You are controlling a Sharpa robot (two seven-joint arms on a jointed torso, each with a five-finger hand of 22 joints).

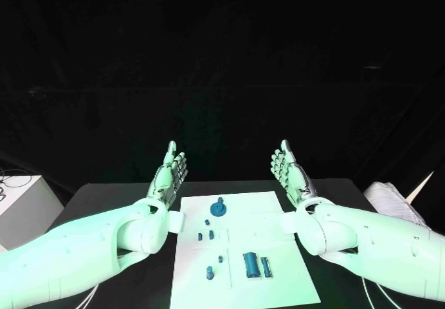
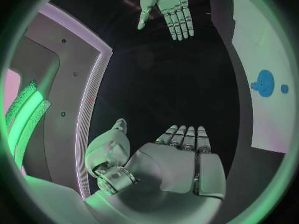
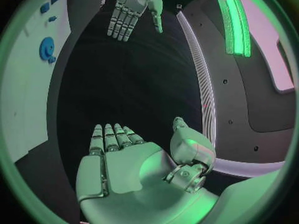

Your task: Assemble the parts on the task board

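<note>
Parts (image 1: 251,264) lie loose on the board (image 1: 278,283), a gear (image 1: 218,208) near its far edge; our left hand (image 1: 169,174) and right hand (image 1: 289,172), fingers straight and empty, flank that edge, so we would choose one piece and approach squarely.

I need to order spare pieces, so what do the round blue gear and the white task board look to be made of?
The round blue gear looks like matte moulded or printed plastic: even colour, no shine. The flat white task board looks like a smooth, rigid sheet, plastic or painted, with a dull finish; the pictures cannot settle which.
</note>
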